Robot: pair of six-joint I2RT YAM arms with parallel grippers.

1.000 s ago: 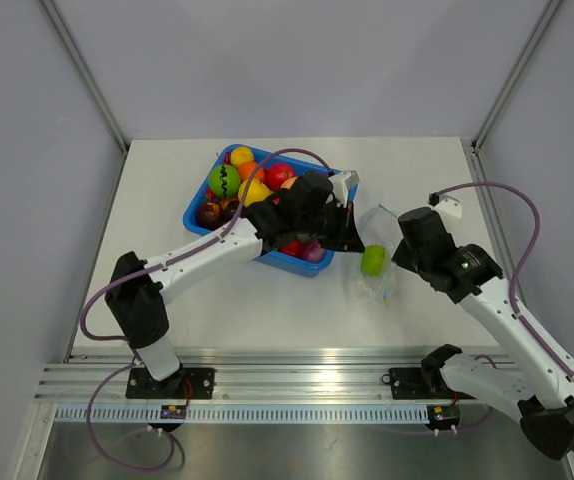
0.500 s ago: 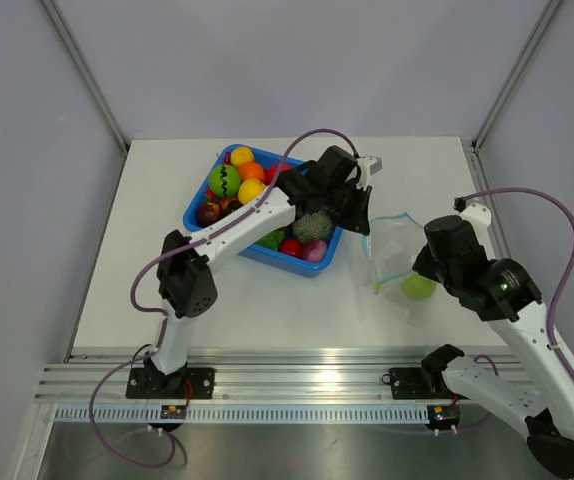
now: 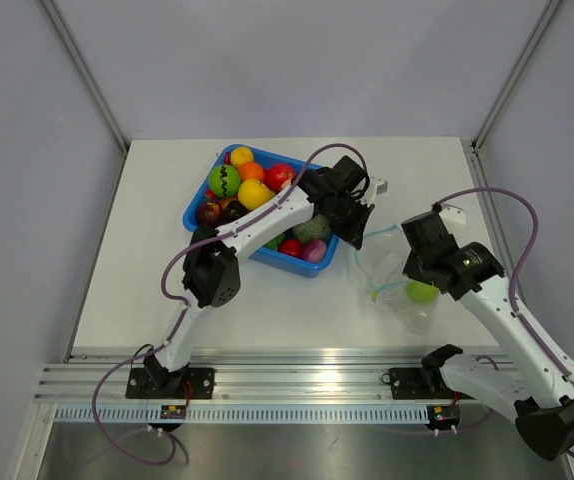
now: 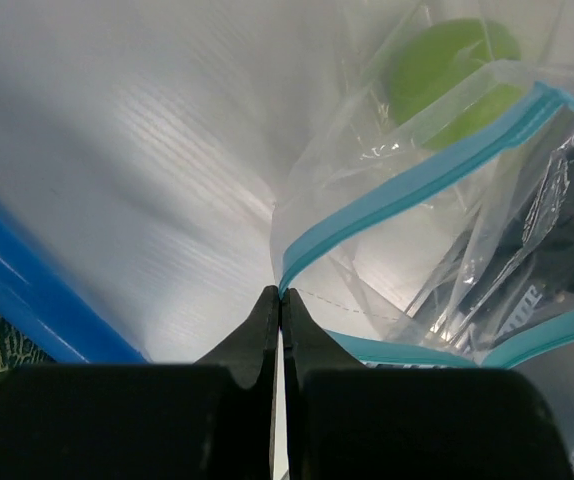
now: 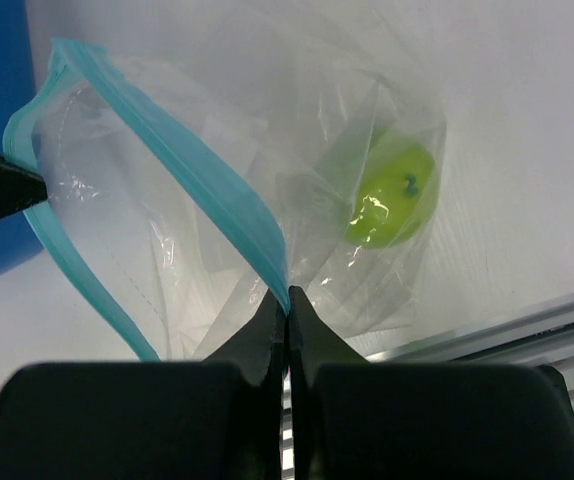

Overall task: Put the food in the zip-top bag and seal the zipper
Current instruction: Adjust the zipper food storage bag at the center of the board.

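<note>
The left arm [image 3: 267,215] reaches forward and rightward, elbow raised, wrist tipped down. The left gripper [image 4: 279,300] has its fingers pressed tip to tip, pinching the mouth edge of the zip-top bag [image 5: 207,270]. The right arm [image 3: 512,315] slants in from a low outer elbow. The right gripper [image 5: 287,305] pinches another part of that edge, fingers closed.

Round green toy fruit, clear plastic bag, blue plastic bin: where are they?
round green toy fruit [image 5: 392,195], right wrist view, its shiny middle.
clear plastic bag [image 5: 267,120], right wrist view, crinkly side film.
blue plastic bin [image 3: 292,264], top external view, near wall.
</note>
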